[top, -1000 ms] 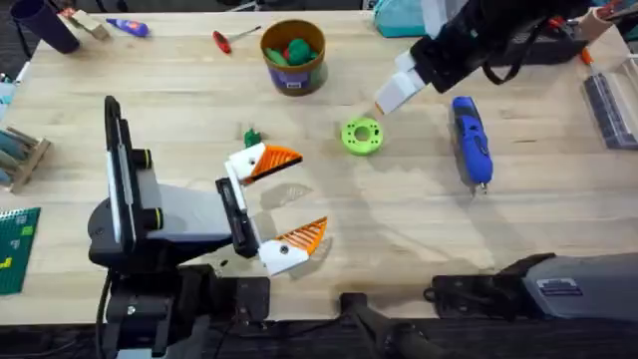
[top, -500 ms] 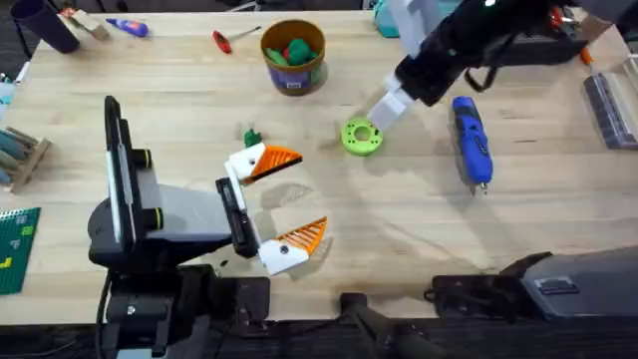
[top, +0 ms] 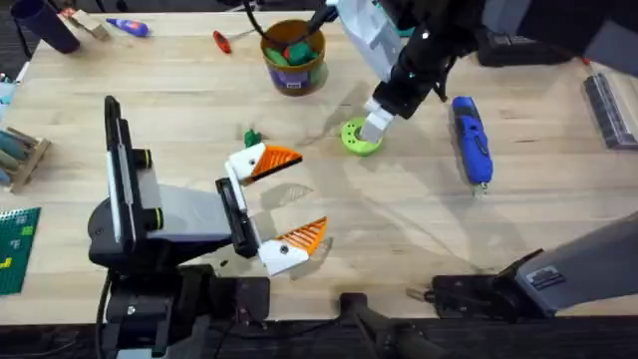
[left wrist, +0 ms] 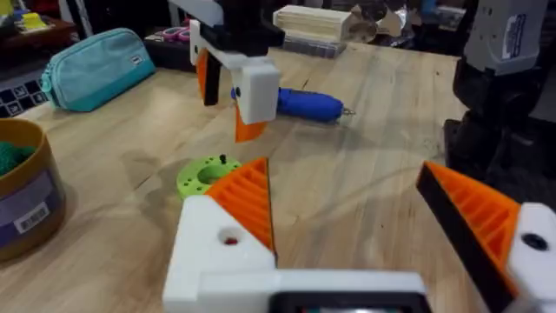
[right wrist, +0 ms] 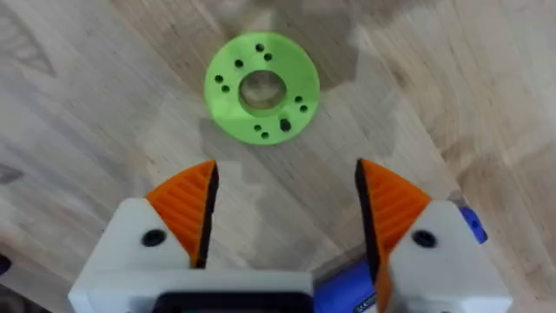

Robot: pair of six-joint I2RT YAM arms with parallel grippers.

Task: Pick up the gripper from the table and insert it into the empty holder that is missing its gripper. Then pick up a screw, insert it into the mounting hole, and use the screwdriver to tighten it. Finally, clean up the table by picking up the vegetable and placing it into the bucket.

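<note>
My left gripper [top: 299,194] [left wrist: 343,174] stands open low over the table. Each of its two white holders [top: 244,165] [top: 277,257] carries an orange ribbed finger [top: 279,159] [top: 304,236]; which is the task's gripper I cannot tell. My right gripper [top: 377,122] [right wrist: 287,204] [left wrist: 230,109] hangs open just above the green ring disc [top: 359,138] [right wrist: 261,87] [left wrist: 207,176], holding nothing. The blue screwdriver [top: 471,140] [left wrist: 304,104] lies to the right of the disc. The small dark-green vegetable [top: 251,137] lies beyond the left gripper. The ochre bucket [top: 293,70] [left wrist: 26,209] stands at the back.
A small red screwdriver [top: 221,40] lies left of the bucket. A teal pouch [left wrist: 100,65] sits at the back. A dark cup [top: 45,22] stands at the far left corner. A green board [top: 18,249] and a wooden rack [top: 20,155] occupy the left edge.
My right arm has swung left and come down from the back right until its open gripper hangs over the green ring disc. The left arm has stayed still.
</note>
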